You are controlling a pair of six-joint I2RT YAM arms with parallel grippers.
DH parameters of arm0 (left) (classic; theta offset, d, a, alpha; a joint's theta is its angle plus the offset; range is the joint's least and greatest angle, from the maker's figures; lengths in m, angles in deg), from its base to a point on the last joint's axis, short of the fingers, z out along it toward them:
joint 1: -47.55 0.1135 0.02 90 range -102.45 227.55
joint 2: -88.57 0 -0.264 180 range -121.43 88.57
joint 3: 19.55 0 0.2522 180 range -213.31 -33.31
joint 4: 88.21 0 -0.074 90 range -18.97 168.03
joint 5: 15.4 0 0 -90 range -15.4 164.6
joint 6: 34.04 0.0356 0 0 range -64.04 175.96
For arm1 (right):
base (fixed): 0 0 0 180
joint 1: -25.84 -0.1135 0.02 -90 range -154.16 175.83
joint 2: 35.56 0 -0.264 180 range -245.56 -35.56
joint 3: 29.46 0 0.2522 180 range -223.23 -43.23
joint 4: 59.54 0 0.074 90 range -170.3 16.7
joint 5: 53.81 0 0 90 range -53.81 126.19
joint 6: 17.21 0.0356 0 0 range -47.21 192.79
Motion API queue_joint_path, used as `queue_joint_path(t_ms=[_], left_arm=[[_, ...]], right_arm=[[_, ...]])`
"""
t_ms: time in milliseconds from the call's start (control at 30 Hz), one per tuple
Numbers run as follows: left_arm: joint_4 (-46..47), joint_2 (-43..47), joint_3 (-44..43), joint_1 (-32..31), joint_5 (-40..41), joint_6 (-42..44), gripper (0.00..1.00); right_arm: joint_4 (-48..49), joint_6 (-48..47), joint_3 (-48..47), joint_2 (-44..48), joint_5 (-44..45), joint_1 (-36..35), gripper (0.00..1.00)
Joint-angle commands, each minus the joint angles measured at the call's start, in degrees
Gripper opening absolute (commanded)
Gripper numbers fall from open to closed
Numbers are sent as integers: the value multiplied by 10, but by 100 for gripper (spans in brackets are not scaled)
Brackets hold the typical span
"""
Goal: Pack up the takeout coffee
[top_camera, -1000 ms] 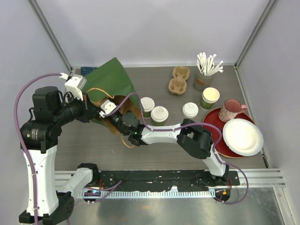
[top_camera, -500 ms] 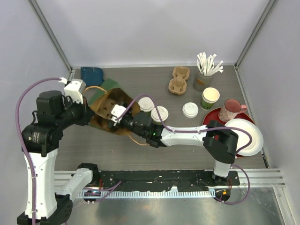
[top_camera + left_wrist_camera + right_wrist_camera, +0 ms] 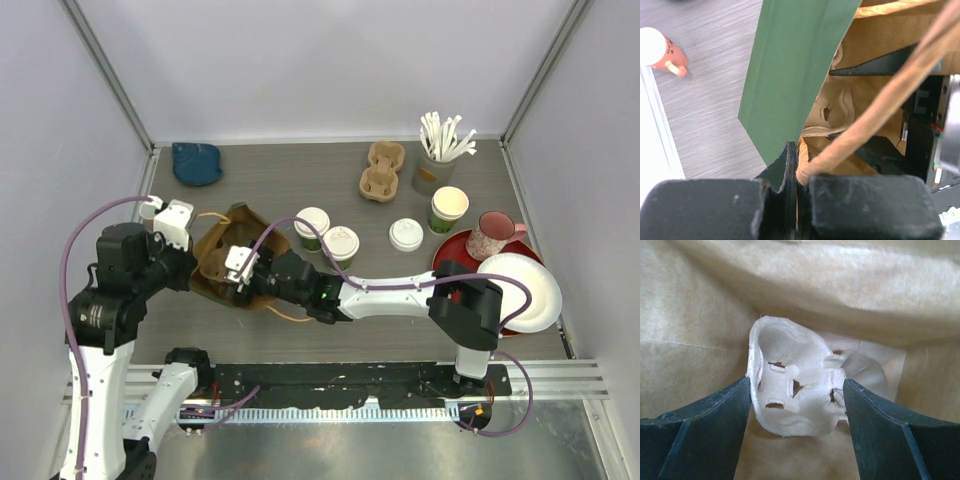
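Two lidded green coffee cups (image 3: 312, 227) (image 3: 340, 244) stand upright at the table's middle, right of the paper bag (image 3: 243, 222), which is green outside and brown inside. My left gripper (image 3: 196, 268) (image 3: 799, 176) is shut on the bag's rim beside its twisted paper handle (image 3: 875, 107). My right gripper (image 3: 236, 272) (image 3: 796, 405) is inside the bag's mouth, jaws wide apart. A pale pulp cup carrier (image 3: 795, 385) lies at the bag's bottom between the two fingers. I cannot tell whether they press on it.
A loose white lid (image 3: 406, 234) and a lidless green cup (image 3: 449, 208) stand right of the coffees. Behind are a pulp carrier (image 3: 382, 170) and a cup of stirrers (image 3: 436, 160). At the right are a pink mug (image 3: 489, 235), a red plate (image 3: 456, 262) and a white plate (image 3: 518, 292). A blue object (image 3: 197, 163) lies back left.
The bag has come down and toward the near left, uncovering the blue object. My left gripper moved with it. My right gripper has gone down and toward the near side, deeper into the bag.
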Motion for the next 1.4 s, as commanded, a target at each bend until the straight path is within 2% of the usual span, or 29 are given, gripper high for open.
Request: queue_joint_path(t_ms=[0, 167, 367, 500, 667, 733, 800, 933, 1000, 1033, 1067, 1167, 1300, 1367], left_arm=[[52, 44, -7, 1, -17, 63, 0], [48, 104, -6, 1, -42, 126, 0], [64, 182, 43, 1, -91, 227, 0], [69, 198, 56, 2, -99, 256, 0], [74, 204, 46, 3, -115, 262, 0], [73, 209, 42, 7, -122, 273, 0], [73, 210, 40, 8, -118, 278, 0], [74, 208, 39, 9, -119, 276, 0], [67, 203, 37, 9, -122, 276, 0], [62, 201, 37, 10, -122, 277, 0], [61, 197, 37, 10, -122, 278, 0], [63, 190, 32, 10, -120, 267, 0], [66, 173, 22, 12, -116, 247, 0], [63, 171, 22, 11, -108, 245, 0]], right_arm=[[29, 46, -8, 30, -53, 17, 78], [79, 25, 30, 62, -170, 21, 79], [120, 15, 42, 77, -208, 26, 80], [123, 15, 39, 68, -165, 25, 79], [87, 23, 3, 34, -40, 19, 65], [83, 27, -2, 31, -17, 18, 54], [63, 32, -20, 27, -17, 16, 53], [29, 66, -39, 34, -37, 17, 67], [2, 107, -60, 39, -116, 24, 70], [-40, 119, -74, 41, -153, 34, 72], [-62, 125, -101, 40, -195, 34, 78], [-66, 132, -97, 51, -223, 34, 81], [-32, 142, -80, 71, -174, 34, 81], [-1, 146, -68, 85, -168, 33, 77]])
